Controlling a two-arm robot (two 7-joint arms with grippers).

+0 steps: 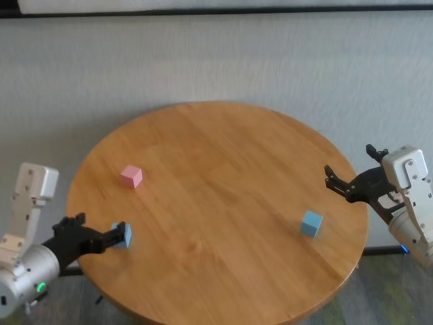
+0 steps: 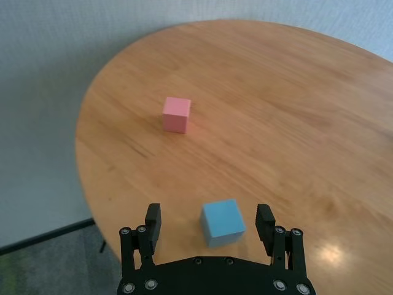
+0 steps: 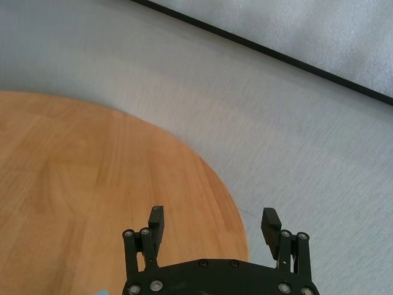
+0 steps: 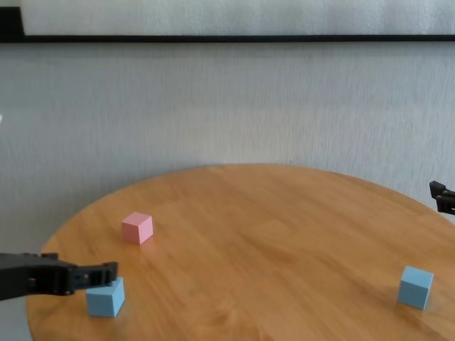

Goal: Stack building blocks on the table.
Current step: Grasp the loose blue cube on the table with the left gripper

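I see left gripper [image 2: 210, 222] spread above blue block [image 2: 223, 222], not clamped | pink block [image 1: 131, 176] beyond on table [image 1: 223, 203] | right gripper [image 3: 214, 220] spread at table's right edge, second blue block [image 1: 311, 223] nearby

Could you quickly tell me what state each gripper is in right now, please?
Left gripper: open, fingers above a light blue block on the table, not gripping.
Right gripper: open, empty, over the table's edge.
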